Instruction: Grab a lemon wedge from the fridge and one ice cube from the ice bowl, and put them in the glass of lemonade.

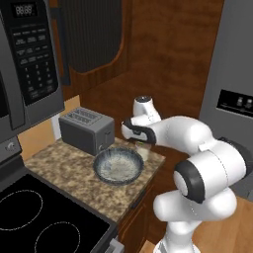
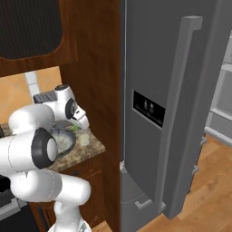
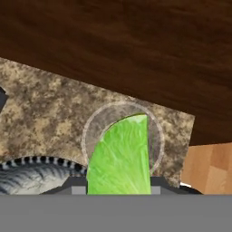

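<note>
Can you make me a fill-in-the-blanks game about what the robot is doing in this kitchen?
1. The fingers hold a bright green lemon ____ over the glass of lemonade.
2. The glass stands on the speckled counter right beside the ice ____.
3. Behind the ice bowl sits a grey ____ with slots on top.
4. The fridge has a black dispenser panel on its ____.

Missing words: wedge; bowl; toaster; door

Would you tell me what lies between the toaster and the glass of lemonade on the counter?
The ice bowl lies between the toaster and the glass of lemonade, nearer the counter's front edge; the left base view shows it.
</note>
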